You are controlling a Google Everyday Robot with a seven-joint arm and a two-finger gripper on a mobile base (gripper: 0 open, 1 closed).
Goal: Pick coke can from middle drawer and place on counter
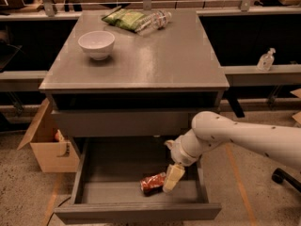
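Early in the job: down inside the open middle drawer (113, 168) with the gripper (172, 178), the coke can (153, 183) on its side just to the left of it, touching or nearly so, and the gripper spread open. Not yet lifted, nor carried up to the counter (155, 65) well above and beyond the gripper. Crumpled red metal with silver ends on a shallow, flat grey tray with low walls; overhead, a smooth, faintly glossy grey slab bearing a round white bowl (96, 44), a green bag (124, 19) and a clear bottle (155, 20).
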